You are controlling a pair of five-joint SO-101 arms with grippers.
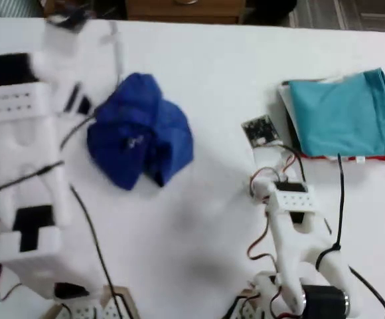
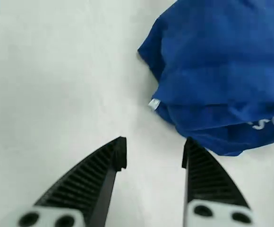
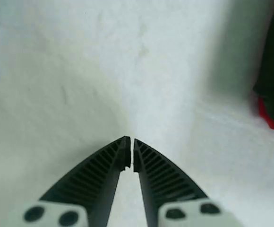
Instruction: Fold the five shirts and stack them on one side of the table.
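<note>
White surface spreads under both arms, with a strip of dark floor and wooden furniture beyond its far edge. A blue shirt lies bunched in a loose heap left of the middle, not yet folded. Well apart from it, at the right edge, a folded stack sits with a teal shirt on top and a red shirt showing as a thin edge beneath.

The left claw is spread wide over bare surface just beside the blue heap, gripping nothing. The right claw is pressed together with nothing between its tips, near the stack.

The likely trouble is the heap itself: a pinch into that lump would probably catch several layers at once and drag the shirt as a ball instead of spreading it flat. The right arm is close to the stack, and a black cable runs by the stack's near edge, so a careless swing could nudge or snag the folded shirts.
</note>
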